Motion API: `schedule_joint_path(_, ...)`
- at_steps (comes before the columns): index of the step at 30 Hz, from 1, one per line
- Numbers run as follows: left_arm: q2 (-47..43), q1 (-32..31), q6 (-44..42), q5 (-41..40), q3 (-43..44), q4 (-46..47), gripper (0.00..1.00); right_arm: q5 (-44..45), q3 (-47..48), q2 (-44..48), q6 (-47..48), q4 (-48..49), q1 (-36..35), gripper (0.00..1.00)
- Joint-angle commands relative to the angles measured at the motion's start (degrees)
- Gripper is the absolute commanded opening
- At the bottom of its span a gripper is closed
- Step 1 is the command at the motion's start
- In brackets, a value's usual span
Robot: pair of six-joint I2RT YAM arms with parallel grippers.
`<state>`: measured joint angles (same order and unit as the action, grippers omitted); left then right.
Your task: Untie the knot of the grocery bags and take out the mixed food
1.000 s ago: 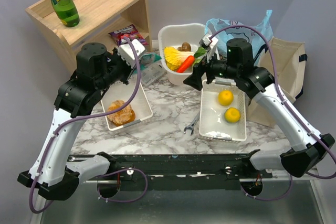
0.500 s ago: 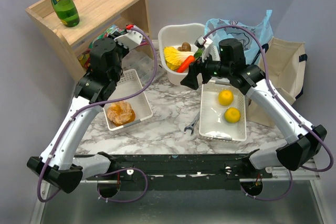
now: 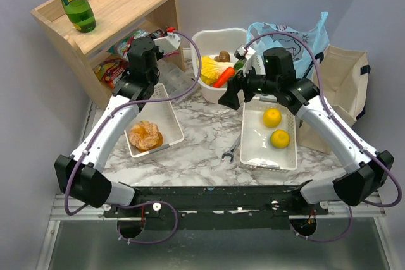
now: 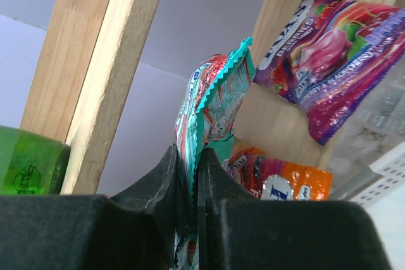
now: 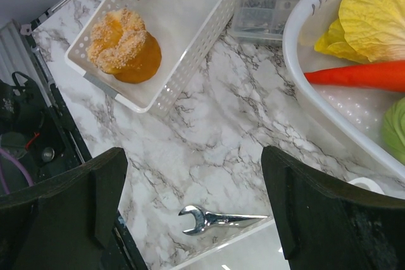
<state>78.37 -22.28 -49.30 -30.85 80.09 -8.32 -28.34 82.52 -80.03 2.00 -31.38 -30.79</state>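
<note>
The left jaws are pressed onto a teal-and-red snack packet [image 4: 212, 112], pinching it by its lower part so that its zigzag top edge stands up in front of the open lower compartment of the wooden shelf [image 4: 95, 74] at the desk's far left corner. Inside that compartment a purple packet [image 4: 329, 55] lies on the floor by the right side wall and an orange packet [image 4: 278, 178] lies to the left of it.

The right jaws are spread wide and hold nothing. They hang over bare marble [image 5: 221, 124] near the middle of the desk, with a wrench [image 5: 218, 218] beneath them.

The bread [image 5: 123, 45] sits in a white basket [image 5: 209, 30] towards the left. The yellow cabbage [image 5: 373, 17], carrot [image 5: 361, 75] and small green cabbage [image 5: 395, 128] lie in a white tub [image 5: 304, 49] at the far edge. Two yellow fruits [image 3: 272, 117] rest in a tray [image 3: 253, 150] on the right.

The light-blue bag [image 3: 297, 33] stands slack behind the tub at the far right. I cannot make out a knot on it.

The food looks to be out already, so the step in hand seems to be stowing this packet. To do it well, carry it fully past the shelf's front post and lower it beside the purple packet until it has support. Only then part the jaws, and draw straight back without brushing the other packets.
</note>
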Motion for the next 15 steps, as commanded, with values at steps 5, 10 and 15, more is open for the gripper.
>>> schedule_joint_path(5,4.93,4.61,-4.81,-1.45,-1.75,11.75,0.0,-1.18,-2.06,2.77,1.69,-0.88,-0.06,0.94)
schedule_joint_path(10,7.43,7.32,-2.11,0.69,-0.93,9.16,0.1,-2.07,-2.46,2.91,1.95,-1.56,-0.06,0.94)
schedule_joint_path(15,8.66,10.16,4.58,5.14,2.96,-2.01,0.32,-1.9,-2.36,2.77,2.22,-1.67,0.01,0.94)
